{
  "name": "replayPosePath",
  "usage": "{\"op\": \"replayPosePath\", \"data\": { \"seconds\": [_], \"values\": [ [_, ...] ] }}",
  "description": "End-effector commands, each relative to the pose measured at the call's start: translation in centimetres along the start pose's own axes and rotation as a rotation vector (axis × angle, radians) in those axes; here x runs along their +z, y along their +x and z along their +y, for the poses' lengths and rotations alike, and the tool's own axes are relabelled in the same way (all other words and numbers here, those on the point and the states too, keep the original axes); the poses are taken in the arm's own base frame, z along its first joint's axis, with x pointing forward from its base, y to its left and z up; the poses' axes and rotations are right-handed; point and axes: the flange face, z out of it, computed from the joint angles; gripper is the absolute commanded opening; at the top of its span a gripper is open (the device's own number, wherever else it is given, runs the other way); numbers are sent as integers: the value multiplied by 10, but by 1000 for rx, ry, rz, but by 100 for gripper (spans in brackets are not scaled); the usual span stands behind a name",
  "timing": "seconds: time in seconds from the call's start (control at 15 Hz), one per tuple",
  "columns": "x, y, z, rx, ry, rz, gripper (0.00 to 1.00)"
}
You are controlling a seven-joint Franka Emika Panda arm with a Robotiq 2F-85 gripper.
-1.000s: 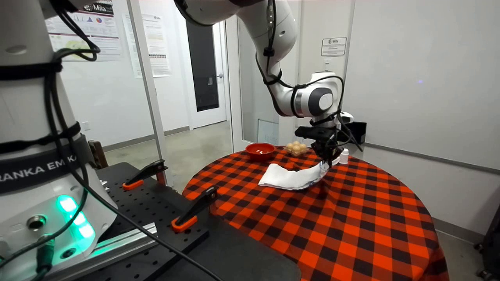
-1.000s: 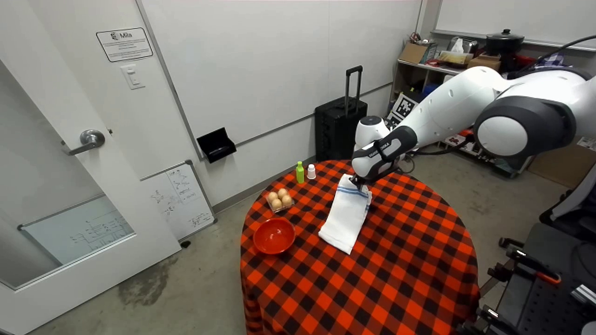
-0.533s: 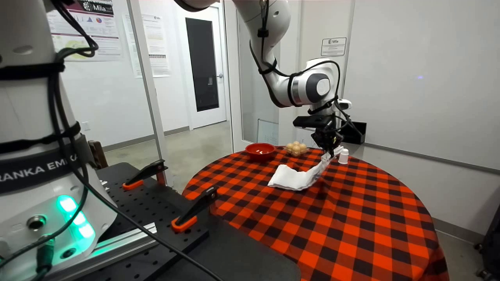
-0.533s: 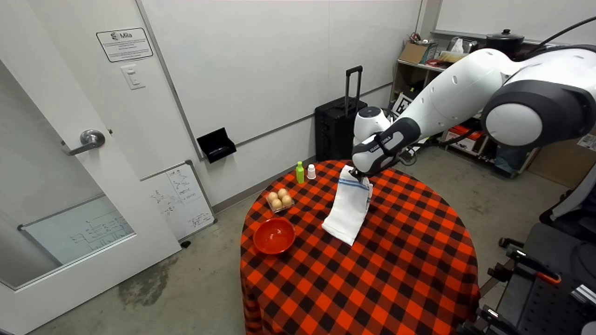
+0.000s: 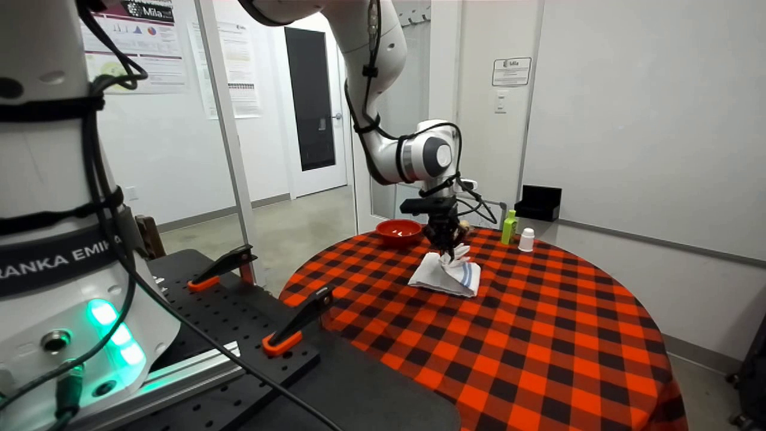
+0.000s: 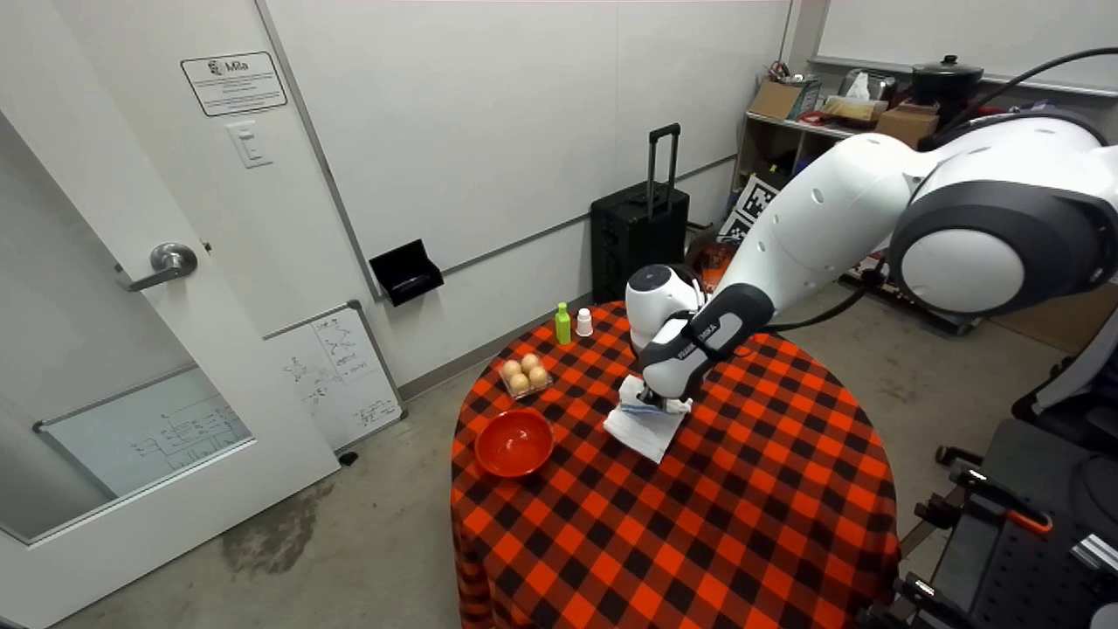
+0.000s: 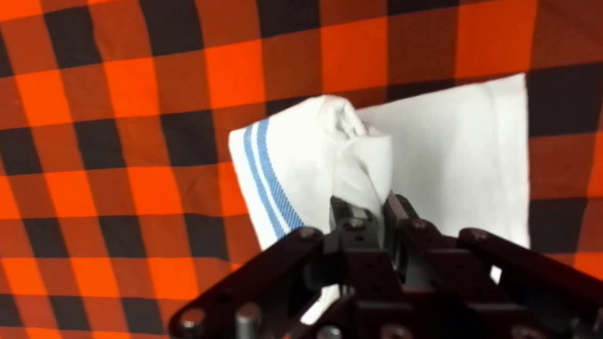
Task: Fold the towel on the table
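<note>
The white towel [image 5: 426, 274] with blue stripes lies doubled over on the round table [image 5: 538, 335] with its red-and-black checked cloth; it also shows in an exterior view [image 6: 645, 437]. My gripper [image 5: 450, 254] is above the towel and pinches a bunched end of it. In the wrist view the gripper [image 7: 362, 202] has its fingers close together with a crumpled fold of towel [image 7: 471, 155] between them. The striped part curves down on the left; the flat plain part lies on the right. The fingers hide part of the cloth.
A red bowl [image 6: 514, 444] stands beside the towel. A clear pack of several eggs [image 6: 526, 376] sits farther back, partly hidden behind the gripper in an exterior view. A green bottle [image 5: 509, 228] and a white bottle [image 5: 526, 240] stand near the table's far edge.
My gripper has carried the held towel end back over the rest of the towel and lowered. The towel, stretched out before, is now doubled and shorter.
</note>
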Motion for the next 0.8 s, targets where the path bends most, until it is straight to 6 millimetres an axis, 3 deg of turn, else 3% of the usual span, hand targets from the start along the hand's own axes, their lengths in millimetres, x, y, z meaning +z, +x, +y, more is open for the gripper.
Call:
{"op": "replayPosePath", "data": {
  "seconds": [0.0,0.27,0.73],
  "values": [
    [11,-11,-40,-134,4,-42,3],
    [12,-11,-62,-182,18,-48,3],
    [8,-2,-62,-161,44,-28,3]
  ]
}}
